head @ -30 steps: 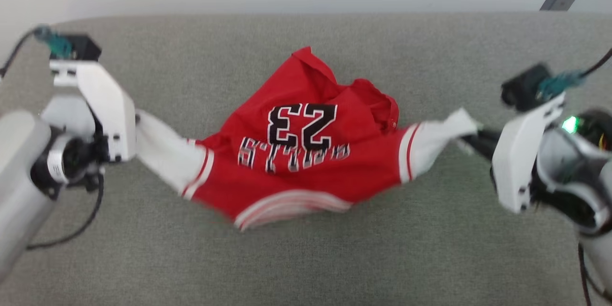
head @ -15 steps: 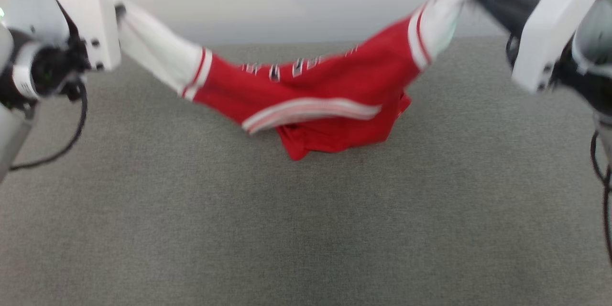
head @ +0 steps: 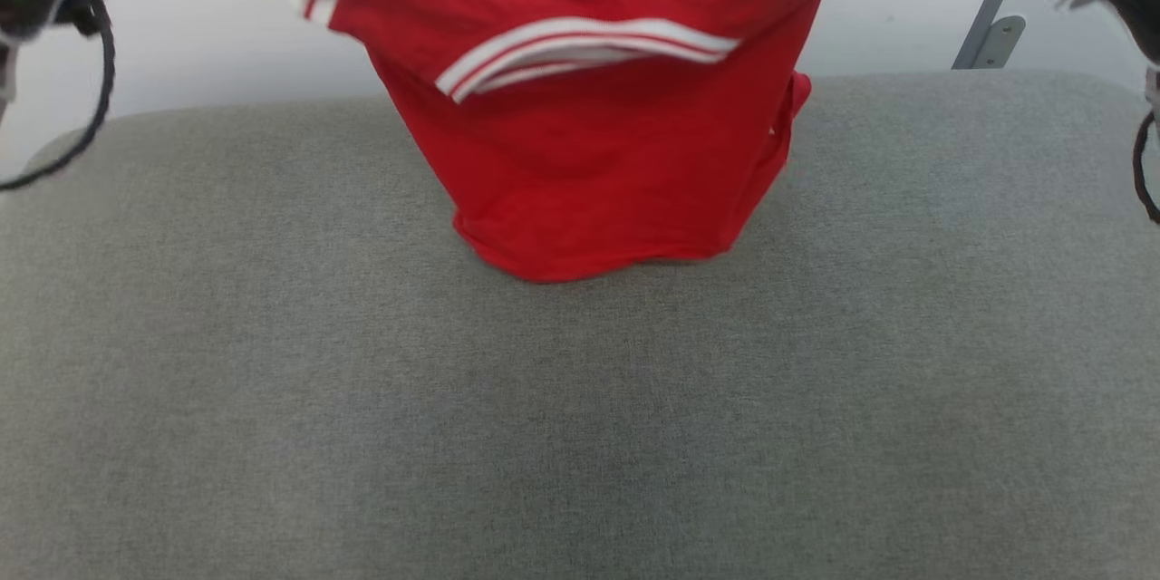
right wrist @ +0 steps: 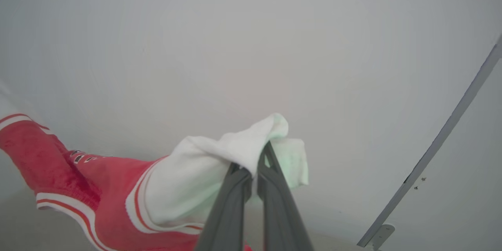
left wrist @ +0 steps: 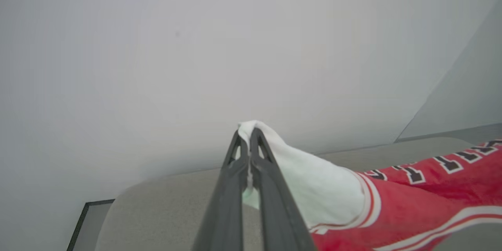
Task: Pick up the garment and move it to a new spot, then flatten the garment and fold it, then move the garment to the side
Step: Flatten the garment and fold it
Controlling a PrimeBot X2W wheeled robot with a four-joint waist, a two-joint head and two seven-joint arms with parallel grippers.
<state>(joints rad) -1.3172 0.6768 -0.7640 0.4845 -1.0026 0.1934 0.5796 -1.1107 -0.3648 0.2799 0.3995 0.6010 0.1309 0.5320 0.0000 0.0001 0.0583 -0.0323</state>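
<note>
Left jaws: together, clamped on the tip of the white left sleeve [left wrist: 313, 188], which runs from the jaw tips toward 4 o'clock in the left wrist view.

Right jaws: together, clamped on a bunched fold of the white right sleeve [right wrist: 196, 176], which trails toward 8 o'clock in the right wrist view.

Garment: the red jersey T-shirt [head: 598, 163] hangs stretched between the two grips at 12 o'clock in the head view. Its sleeves leave the picture toward 11 and 1 o'clock and its body drapes down. The hem is at or just above the far part of the grey padded table [head: 580, 435]; contact cannot be confirmed.

Status, as judged:
- Pick-up: done, the garment being carried by both sleeves.
- Move to a new spot: in hand, not yet set down.
- Flattening, folding and moving aside: outstanding. The body hangs creased and unfolded.
</note>
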